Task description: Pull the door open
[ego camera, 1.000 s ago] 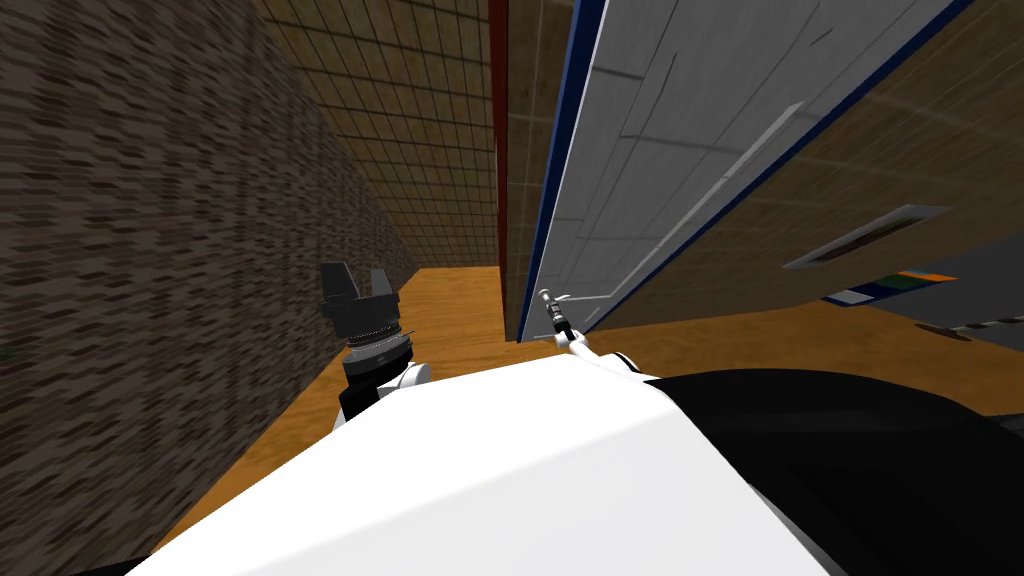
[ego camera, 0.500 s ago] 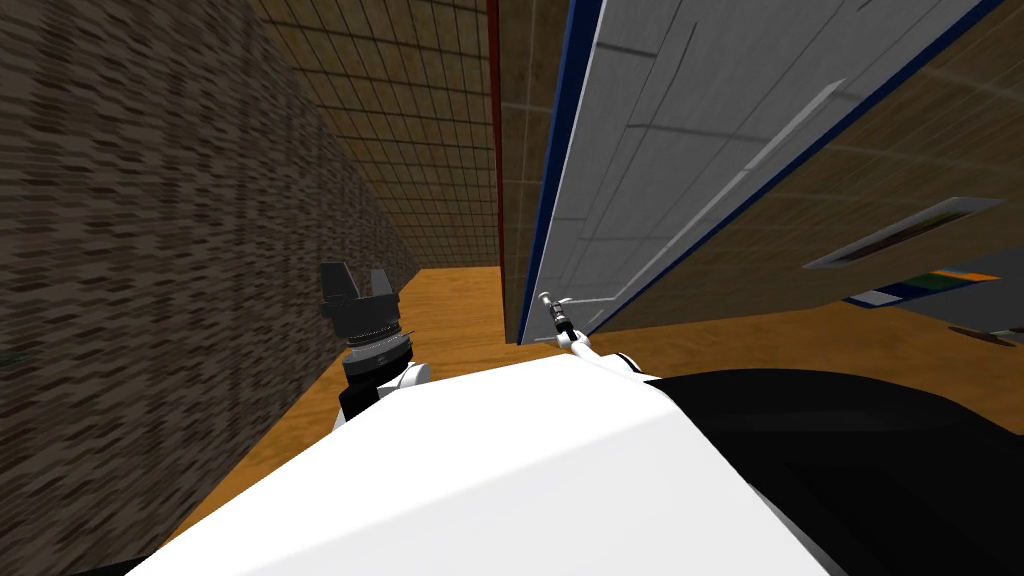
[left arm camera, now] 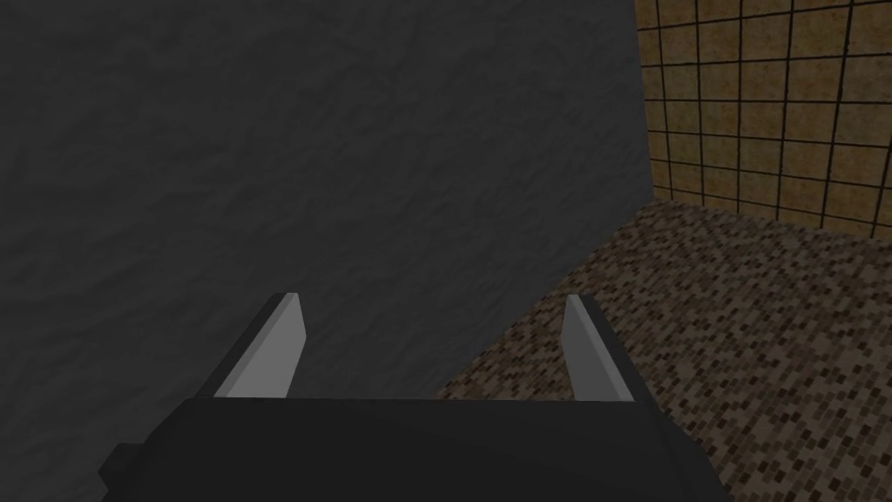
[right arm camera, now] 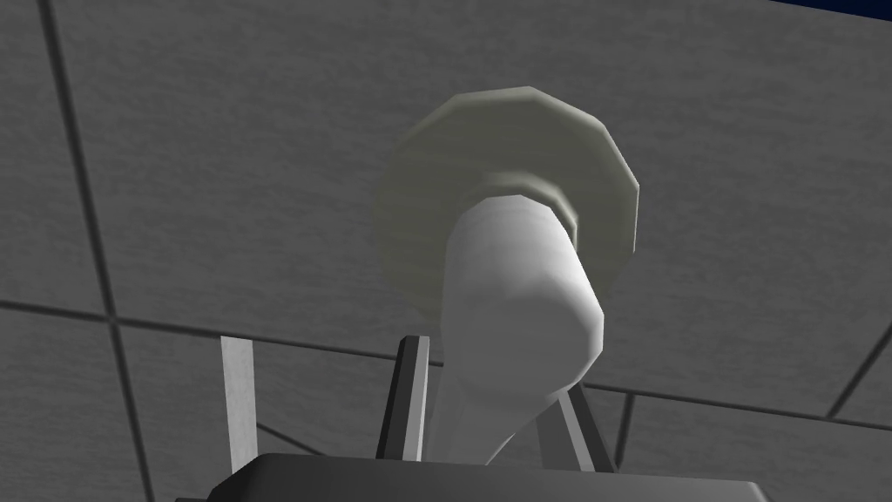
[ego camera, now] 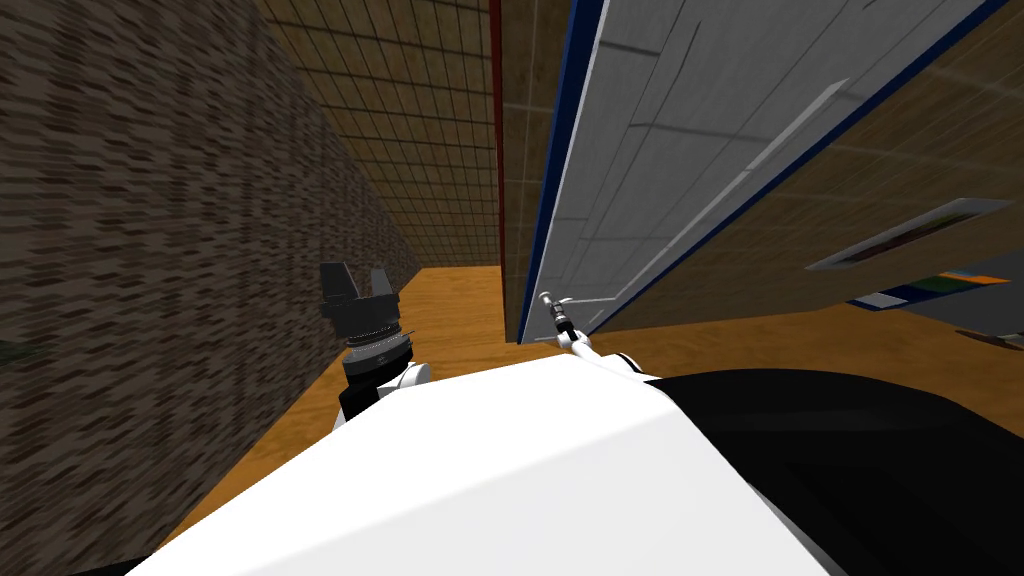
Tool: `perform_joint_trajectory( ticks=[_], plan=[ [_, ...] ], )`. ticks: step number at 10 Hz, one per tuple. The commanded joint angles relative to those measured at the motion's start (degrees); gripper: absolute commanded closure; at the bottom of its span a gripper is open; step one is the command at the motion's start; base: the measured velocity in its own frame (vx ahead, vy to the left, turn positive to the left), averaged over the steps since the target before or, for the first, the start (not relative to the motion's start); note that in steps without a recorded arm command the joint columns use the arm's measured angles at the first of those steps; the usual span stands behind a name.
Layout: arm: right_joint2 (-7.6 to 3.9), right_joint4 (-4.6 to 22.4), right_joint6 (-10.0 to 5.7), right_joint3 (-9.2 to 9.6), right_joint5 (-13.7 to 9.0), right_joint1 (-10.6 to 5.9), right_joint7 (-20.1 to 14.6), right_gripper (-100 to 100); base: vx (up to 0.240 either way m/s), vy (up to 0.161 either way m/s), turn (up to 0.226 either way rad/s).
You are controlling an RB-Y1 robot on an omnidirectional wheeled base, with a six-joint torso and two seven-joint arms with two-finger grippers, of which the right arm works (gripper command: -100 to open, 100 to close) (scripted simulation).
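I am looking down a narrow passage, with a brown speckled wall [ego camera: 130, 250] close on my left and an orange-brown wooden plank floor [ego camera: 455, 310] running ahead. On my right stands the task's thing, the big grey panelled door with a dark blue edge [ego camera: 680, 150]. It leans across the head view, but the whole view shares that slant, so I cannot tell whether it has come off its frame at all.

My right arm reaches forward, low against the near edge of the door. The right gripper [ego camera: 553, 305] sits at the pale grey lever handle [right arm camera: 514, 349], and in the wrist view that handle comes straight back at the camera from its round, off-white backing plate [right arm camera: 435, 174]. The two fingers stand narrower than their open spread and press either side of the handle, so I judge the grip to be made. I cannot identify a thin pale strip beside them.

The left gripper [ego camera: 358, 285] is held up beside my chest, well away from the door, with its blades spread wide and nothing between them.

As I read it, the reach and the grasp are done. The pull is what remains: drawing the handle back towards me and making room for the door to swing.
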Motion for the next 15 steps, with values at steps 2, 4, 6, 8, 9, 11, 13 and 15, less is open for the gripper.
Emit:
perform_joint_trajectory(
  ticks=[2,4,6,8,9,11,13,15],
  plan=[
    [-0.04,-0.7,0.3,0.5,-0.2,0.65,0.1,100,-0.165,-0.034,0.158],
    [-0.33,-1.6,0.6,0.96,-0.7,1.34,0.1,100,-0.177,-0.064,0.181],
    [-0.56,-2.3,0.81,1.35,-1.1,1.91,0.2,100,-0.172,-0.095,0.176],
    [-0.82,-3.3,1.03,1.88,-1.7,2.63,0.2,100,-0.225,-0.12,0.249],
    [-0.93,-3.8,1.11,2.11,-2.0,2.95,0.3,100,-0.228,-0.153,0.182],
    [-1.11,-4.6,1.22,2.55,-2.6,3.5,0.4,100,-0.235,-0.166,0.199],
    [-2.04,-4.6,0.48,2.99,-2.4,4.45,-0.9,100,-0.114,-0.033,0.119],
    [-3.58,-4.6,-1.13,3.67,-2.2,5.66,-2.7,100,-0.178,-0.004,0.163]
  ],
)
